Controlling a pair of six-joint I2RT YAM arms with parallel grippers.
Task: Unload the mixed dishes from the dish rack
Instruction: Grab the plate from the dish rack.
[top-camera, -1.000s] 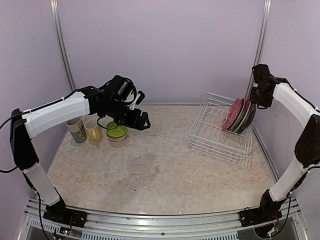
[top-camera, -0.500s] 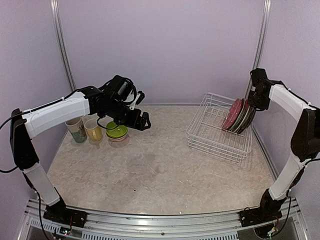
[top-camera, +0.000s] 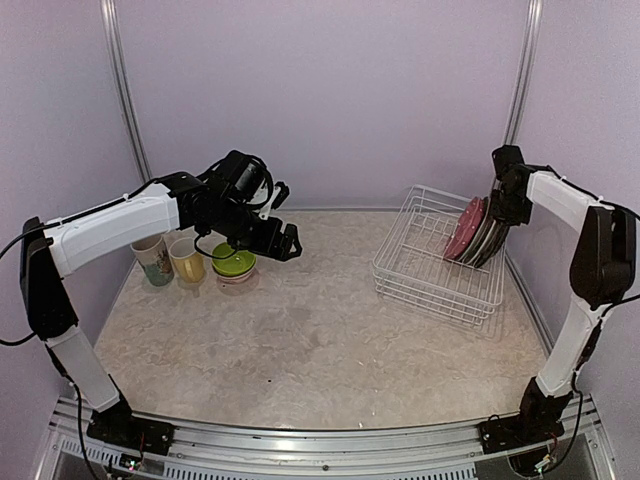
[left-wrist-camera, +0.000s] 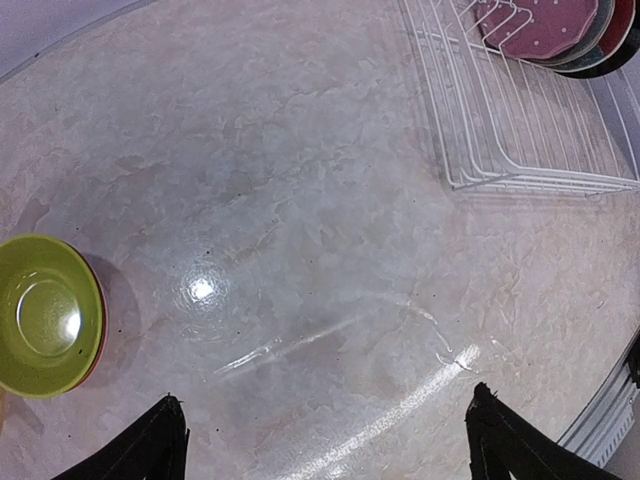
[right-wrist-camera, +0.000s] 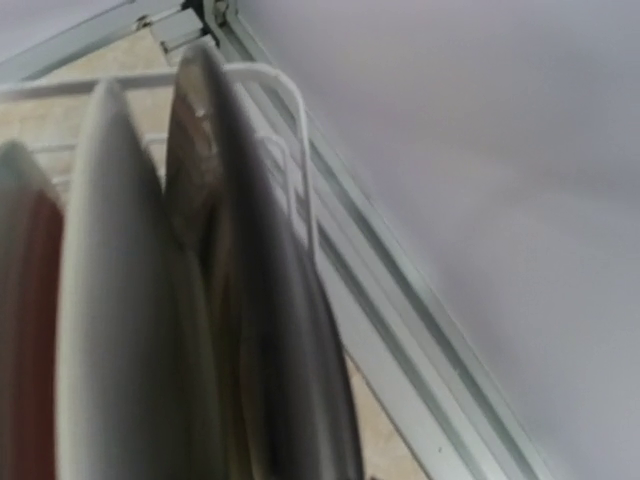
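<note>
The dish rack (top-camera: 432, 268) stands at the back right with at least four plates upright in its far end: the pink dotted plate (top-camera: 463, 228) in front, a red-rimmed one behind it, the dark plate (top-camera: 497, 240) last. My right gripper (top-camera: 504, 207) sits at the top edge of these plates. In the right wrist view the plates fill the left half of the frame edge-on and my fingers are hidden. My left gripper (top-camera: 287, 241) hangs open and empty just right of the lime-green bowl (top-camera: 233, 263), which is stacked on a small bowl. The yellow cup (top-camera: 187, 260) and cream mug (top-camera: 152, 260) stand beside it.
The side wall and its metal rail (right-wrist-camera: 420, 330) run close behind the rack's right end. In the left wrist view bare marbled tabletop (left-wrist-camera: 320, 260) lies between the lime-green bowl (left-wrist-camera: 45, 315) and the dish rack (left-wrist-camera: 520, 140).
My right gripper has swung left and down onto the plates' top edge. The left arm has stayed put, its jaws opening slightly wider.
</note>
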